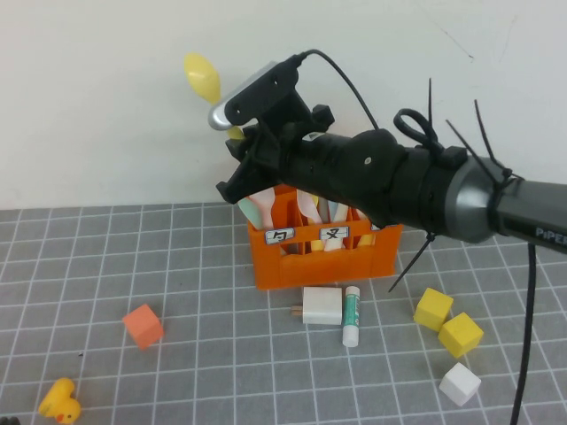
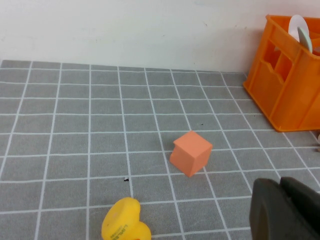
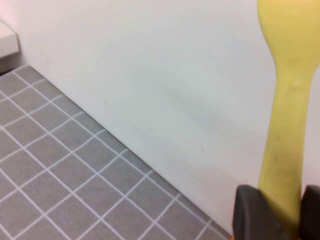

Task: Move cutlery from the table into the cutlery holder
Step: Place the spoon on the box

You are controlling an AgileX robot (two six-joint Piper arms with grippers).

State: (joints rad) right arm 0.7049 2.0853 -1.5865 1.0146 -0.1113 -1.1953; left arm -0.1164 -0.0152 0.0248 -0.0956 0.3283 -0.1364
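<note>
The high view shows the right gripper [image 1: 237,149] raised above the cutlery holder [image 1: 323,257], pale-yellow spoon [image 1: 202,76] upright. The right wrist view confirms jaws clenched on the spoon handle [image 3: 287,150]. The left gripper [image 2: 285,210] appears only in the left wrist view, low over the tabletop [image 2: 75,125]; jaws closed.

- The place reads as a robotics test bench in a lab, not a home or kitchen.
- The surface [image 1: 106,266] is a flat grey mat ruled with thin white lines into an even grid.
- Behind the orange cutlery holder [image 1: 323,257] rises a bare white wall [image 1: 97,106].
- Near the holder lie small test props: an orange cube [image 1: 143,325], two yellow cubes [image 1: 447,323], a white cube [image 1: 460,384] and a yellow toy duck [image 1: 60,402].
- A black robot arm [image 1: 399,186], its cables cinched with zip ties, reaches over the holder.
</note>
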